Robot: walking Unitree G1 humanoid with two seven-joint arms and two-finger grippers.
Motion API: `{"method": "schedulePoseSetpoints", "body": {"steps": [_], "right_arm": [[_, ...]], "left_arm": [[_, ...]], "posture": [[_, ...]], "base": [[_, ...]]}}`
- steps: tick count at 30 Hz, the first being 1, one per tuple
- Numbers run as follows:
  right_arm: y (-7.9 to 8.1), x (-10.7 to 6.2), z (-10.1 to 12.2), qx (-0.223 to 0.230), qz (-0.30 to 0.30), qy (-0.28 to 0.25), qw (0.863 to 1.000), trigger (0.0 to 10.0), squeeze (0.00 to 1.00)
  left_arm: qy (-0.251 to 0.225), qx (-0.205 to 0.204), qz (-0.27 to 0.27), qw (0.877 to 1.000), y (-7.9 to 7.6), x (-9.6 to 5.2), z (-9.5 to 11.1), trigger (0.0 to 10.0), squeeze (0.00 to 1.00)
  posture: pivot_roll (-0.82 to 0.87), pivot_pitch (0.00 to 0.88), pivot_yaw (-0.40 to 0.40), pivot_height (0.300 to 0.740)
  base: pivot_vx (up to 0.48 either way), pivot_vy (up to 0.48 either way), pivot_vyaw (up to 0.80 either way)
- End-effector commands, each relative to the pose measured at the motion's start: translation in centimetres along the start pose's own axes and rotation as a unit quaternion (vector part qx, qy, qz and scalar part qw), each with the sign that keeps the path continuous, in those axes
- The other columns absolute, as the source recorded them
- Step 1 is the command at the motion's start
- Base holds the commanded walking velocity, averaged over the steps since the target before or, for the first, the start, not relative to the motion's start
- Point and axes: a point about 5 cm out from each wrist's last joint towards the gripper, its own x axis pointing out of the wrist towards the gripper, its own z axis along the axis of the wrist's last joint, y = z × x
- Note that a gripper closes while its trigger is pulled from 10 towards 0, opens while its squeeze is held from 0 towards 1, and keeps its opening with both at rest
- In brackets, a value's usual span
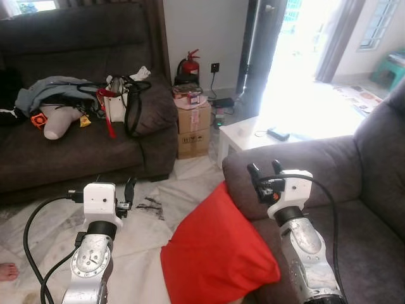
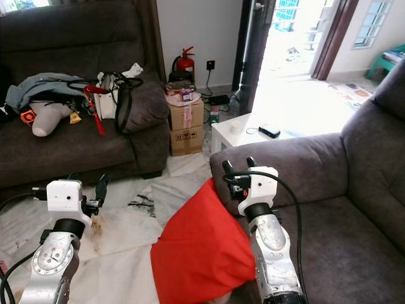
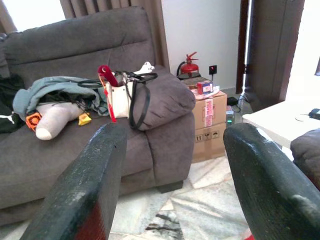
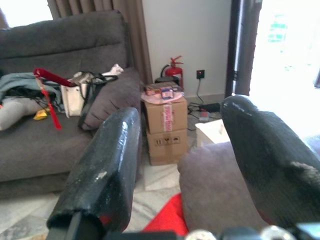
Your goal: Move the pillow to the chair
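Note:
A red pillow (image 1: 218, 253) stands tilted on the marble floor, leaning against the front of the grey chair. The chair's seat (image 1: 361, 221) lies to my right. My right gripper (image 1: 264, 170) is raised above the pillow's top corner, in front of the armrest, open and empty. In the right wrist view its fingers (image 4: 105, 165) are spread, with a bit of the pillow (image 4: 167, 220) below them. My left gripper (image 1: 128, 192) is held up over the floor to the left of the pillow, open, with nothing between its fingers (image 3: 85, 190).
A dark sofa (image 1: 82, 152) at the back left holds clothes and a bag (image 1: 123, 98). Stacked cardboard boxes (image 1: 193, 130) and a fire extinguisher (image 1: 188, 66) stand by the wall. A white low table (image 1: 253, 136) sits beyond the armrest. A person's foot (image 1: 6, 272) is at the left edge.

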Motion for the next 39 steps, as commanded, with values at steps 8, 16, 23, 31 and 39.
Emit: {"method": "schedulePoseSetpoints", "body": {"steps": [8, 16, 23, 31, 39], "right_arm": [[0.27, 0.40, 0.05, 0.003, 0.008, 0.010, 1.000, 10.0, 0.00], [0.42, 0.40, 0.02, 0.002, 0.013, 0.017, 1.000, 10.0, 0.00], [0.13, 0.25, 0.23, -0.005, 0.014, 0.011, 1.000, 10.0, 0.00], [0.25, 0.24, 0.11, -0.007, 0.019, 0.018, 1.000, 10.0, 0.00], [0.39, 0.29, 0.12, -0.005, 0.026, 0.021, 0.999, 10.0, 0.00]], "left_arm": [[-0.009, 0.003, 0.009, 1.000, 0.30, 0.25, 0.73, 10.0, 0.00], [-0.006, 0.001, 0.015, 1.000, 0.33, 0.16, 0.68, 10.0, 0.00], [-0.005, -0.004, 0.013, 1.000, -0.12, 0.09, 0.71, 10.0, 0.00], [-0.003, -0.007, 0.016, 1.000, -0.21, 0.01, 0.71, 10.0, 0.00], [-0.002, -0.011, 0.018, 1.000, -0.34, 0.01, 0.70, 10.0, 0.00]], "posture": [[0.04, 0.000, -0.012, 0.677], [0.03, 0.000, -0.017, 0.634], [0.03, 0.000, -0.022, 0.610], [0.03, 0.000, -0.026, 0.610], [0.03, 0.000, -0.030, 0.610]], "base": [[0.000, 0.000, 0.00], [0.000, 0.000, 0.00], [0.000, 0.000, 0.00], [0.000, 0.000, 0.00], [0.000, 0.000, 0.00]]}}
